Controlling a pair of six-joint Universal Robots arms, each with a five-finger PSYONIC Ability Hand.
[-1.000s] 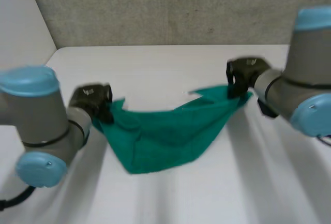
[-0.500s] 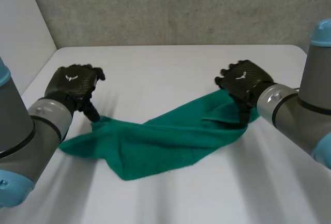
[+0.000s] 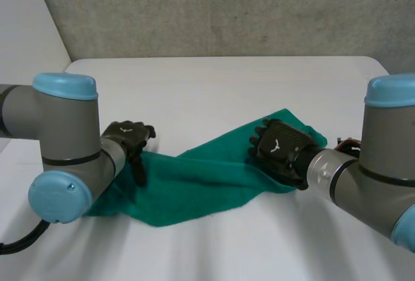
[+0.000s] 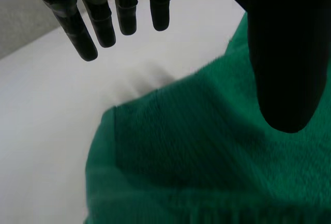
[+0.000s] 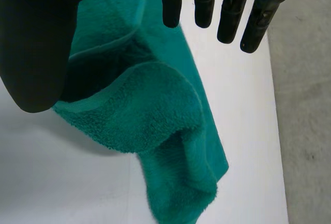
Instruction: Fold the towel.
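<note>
1. The green terry-cloth towel (image 3: pixel 201 177) lies rumpled in a slanting band on the white table (image 3: pixel 214 80). It is nearer the table's front edge than its back edge, with layers overlapping and its right end puffed up in a loose fold.
2. The robot's left hand (image 3: pixel 130 139) is at the towel's left end, its fingers straight and held away from the thumb, pinching nothing.
3. The right hand (image 3: pixel 280 151) is over the right end, likewise spread and empty.
4. To my eye the cloth is light, soft and limp. It should sag and bunch when lifted, though the nap ought to resist slipping.
5. I'd pinch two corners of one edge, one layer only, so it hangs flat.
</note>
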